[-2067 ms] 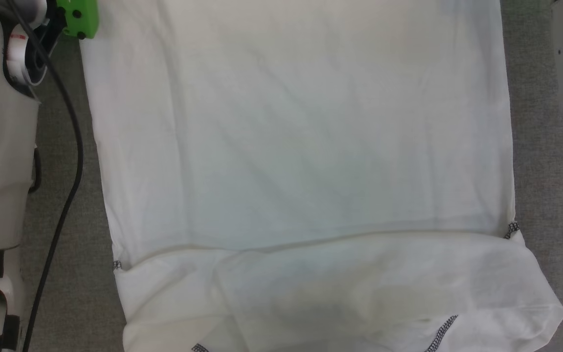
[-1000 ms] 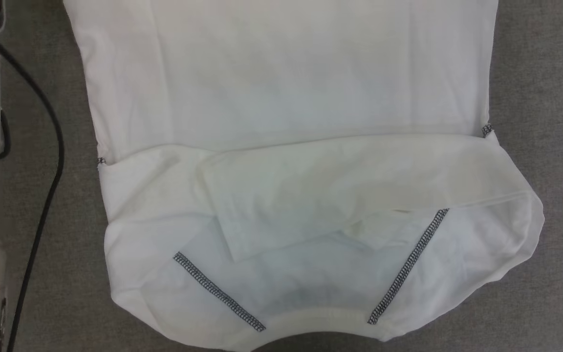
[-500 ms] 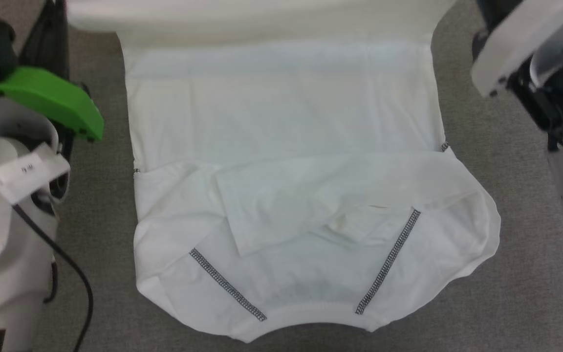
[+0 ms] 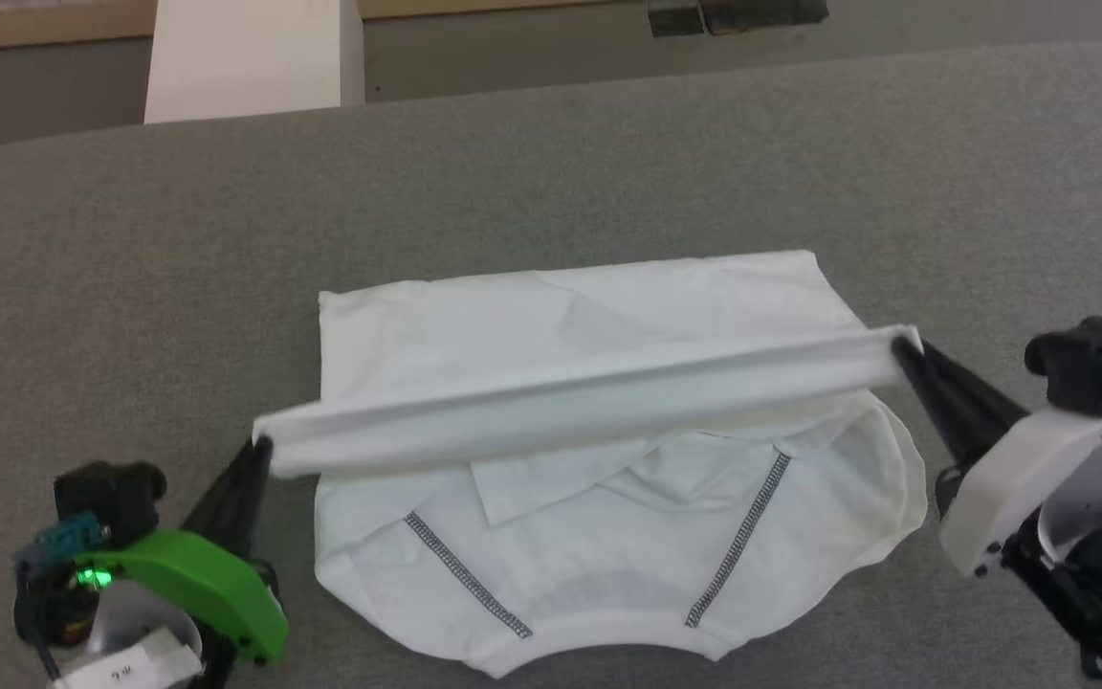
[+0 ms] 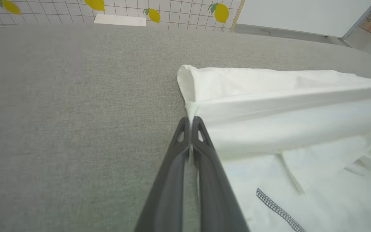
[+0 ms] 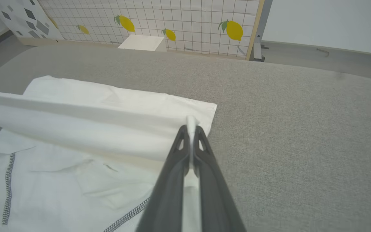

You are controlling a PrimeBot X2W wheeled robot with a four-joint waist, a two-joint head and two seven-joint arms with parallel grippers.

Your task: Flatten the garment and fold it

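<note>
The white garment lies on the grey padded surface, collar toward me, grey-stitched raglan seams showing, sleeves folded across the chest. Its hem edge is lifted and stretched taut as a band above the middle of the shirt. My left gripper is shut on the band's left corner. At the other end my right gripper is shut on the right corner. Under the band the far half of the garment rests flat.
A white box stands beyond the surface's far edge at the upper left. A tiled wall panel with lemon prints runs behind it. Bare grey fabric lies on both sides of the shirt and beyond it.
The head camera has pulled back, so the whole shirt and the far edge now show. Both grippers have carried the hem toward the collar; it now hangs over the shirt's middle.
</note>
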